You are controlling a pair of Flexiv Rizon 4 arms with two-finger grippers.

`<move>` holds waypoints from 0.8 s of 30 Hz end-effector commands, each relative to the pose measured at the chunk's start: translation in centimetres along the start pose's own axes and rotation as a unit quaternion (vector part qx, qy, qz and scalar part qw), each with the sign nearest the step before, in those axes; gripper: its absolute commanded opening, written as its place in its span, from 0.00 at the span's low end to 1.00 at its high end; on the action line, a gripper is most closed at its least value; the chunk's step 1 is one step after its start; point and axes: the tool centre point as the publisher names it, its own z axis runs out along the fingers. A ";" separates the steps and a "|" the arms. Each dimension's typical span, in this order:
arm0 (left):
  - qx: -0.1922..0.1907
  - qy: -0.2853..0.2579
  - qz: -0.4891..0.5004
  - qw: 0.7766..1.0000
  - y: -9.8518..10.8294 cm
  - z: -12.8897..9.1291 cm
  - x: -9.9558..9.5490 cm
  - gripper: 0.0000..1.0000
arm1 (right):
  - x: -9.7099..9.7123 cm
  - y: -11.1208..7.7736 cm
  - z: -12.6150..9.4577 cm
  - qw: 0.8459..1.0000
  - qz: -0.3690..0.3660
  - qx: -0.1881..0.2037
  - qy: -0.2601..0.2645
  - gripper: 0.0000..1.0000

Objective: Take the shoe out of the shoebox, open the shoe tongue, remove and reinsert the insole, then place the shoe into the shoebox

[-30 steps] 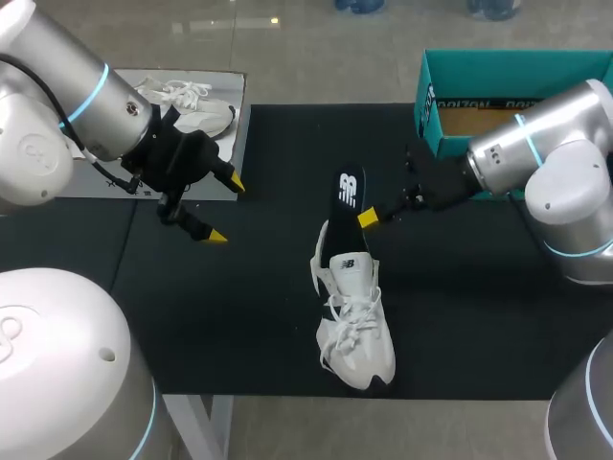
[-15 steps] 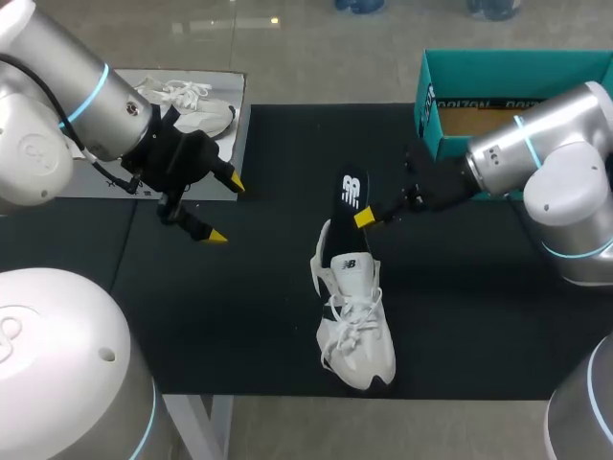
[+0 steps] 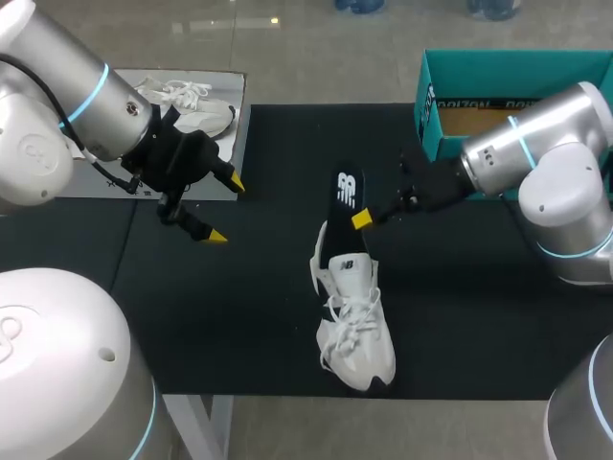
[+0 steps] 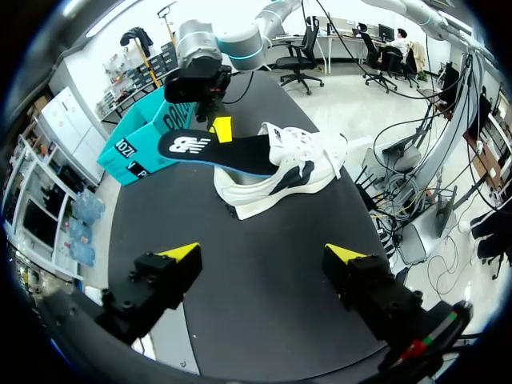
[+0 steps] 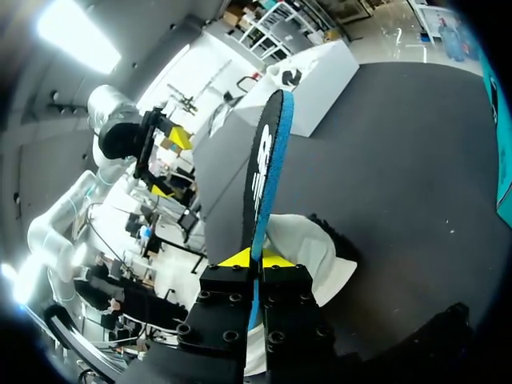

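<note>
- the dark tabletop (image 3: 239, 316) carried everything.
- the teal shoebox (image 3: 498, 67) stood open at its far right corner.
- the white shoe (image 3: 356, 326) lay near the middle, outside the shoebox, toe toward the robot.
- the black insole (image 3: 349, 192) stuck out of the shoe's heel end.
- the right end effector (image 3: 362, 219) pinched the insole's edge.
- the left end effector (image 3: 227, 210) hung spread, well apart from the shoe.

A robotics lab: my left arm (image 3: 81, 96) and right arm (image 3: 536, 153) flank a black-topped table (image 3: 259, 316).
</note>
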 end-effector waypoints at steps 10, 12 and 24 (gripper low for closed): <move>-0.001 0.001 0.000 1.000 0.0 0.0 0.0 1.00 | 0.8 -2.0 2.2 1.000 0.009 0.019 -0.006 0.00; -0.001 0.001 0.000 1.000 0.0 0.0 0.0 1.00 | 1.0 -2.2 2.3 1.000 0.010 0.021 -0.009 0.00; -0.001 0.001 0.000 1.000 0.0 0.0 0.0 1.00 | 1.6 -3.7 3.8 0.997 0.011 0.073 -0.006 0.00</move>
